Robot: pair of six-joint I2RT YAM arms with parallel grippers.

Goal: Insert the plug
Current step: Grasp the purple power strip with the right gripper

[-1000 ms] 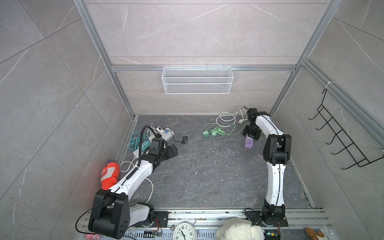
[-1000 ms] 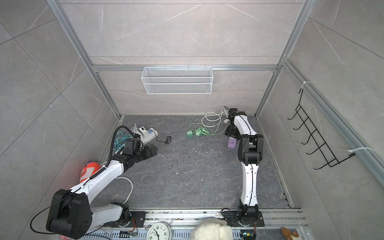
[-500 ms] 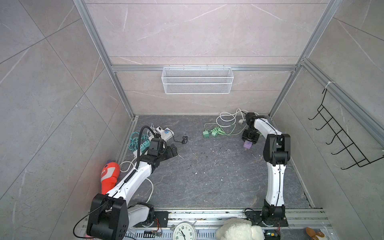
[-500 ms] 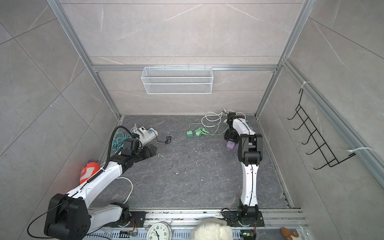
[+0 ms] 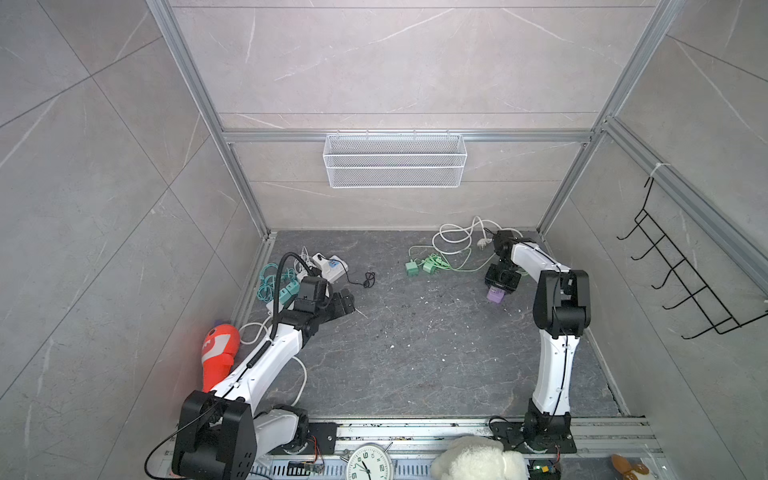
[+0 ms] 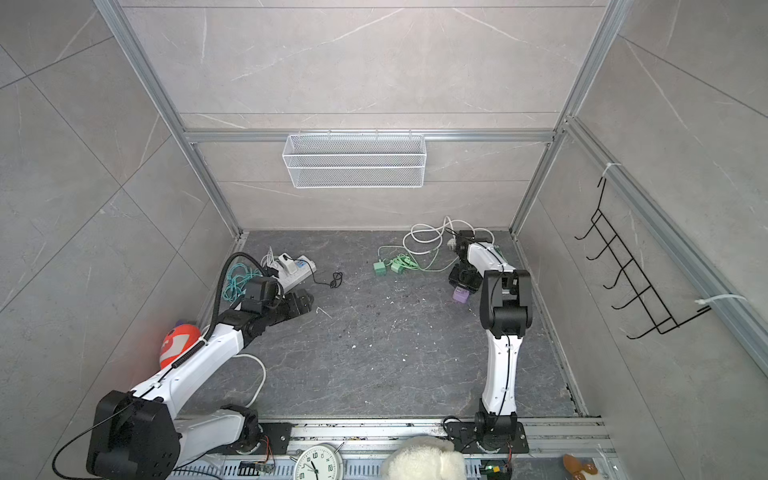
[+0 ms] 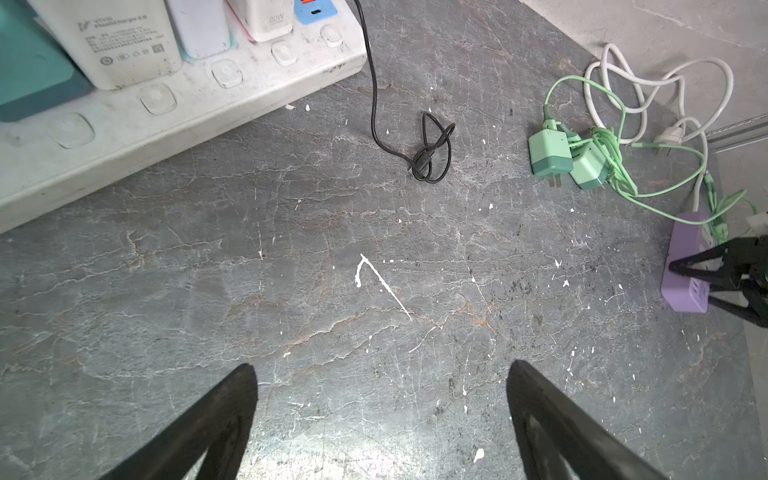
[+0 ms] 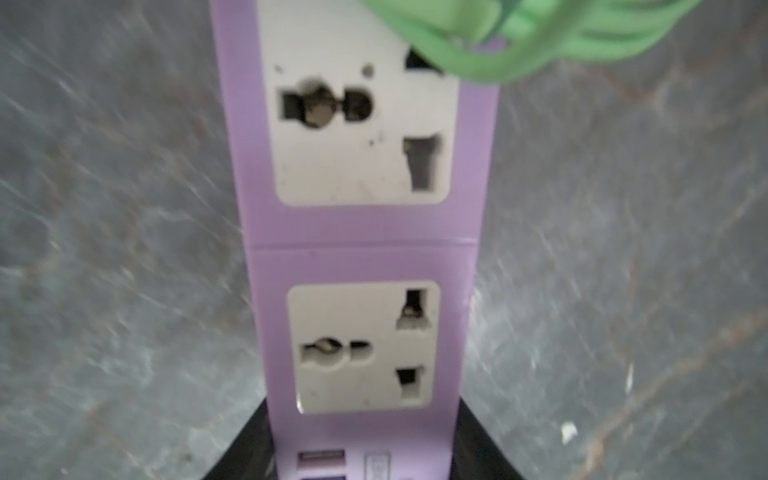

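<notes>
The purple power strip [image 8: 365,245] lies flat on the dark stone table, socket face up. Its USB end is clasped between the fingers of the right gripper [image 8: 362,405]. Two cream universal sockets sit beyond the gripper. The nearer is empty, and a green cable [image 8: 511,50] drapes over the farther one's corner. Two mint-green plug adapters [image 7: 549,151] lie side by side well apart from that gripper, one showing flat prongs, their cables tangled.

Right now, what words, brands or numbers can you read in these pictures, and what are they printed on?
"vivo": on the large white charger on the white power strip.
"80W": on the smaller white charger.
Fine print under "vivo": too small.
Numerals on the clock: too small to trust.
No words legible on the purple power strip.
</notes>
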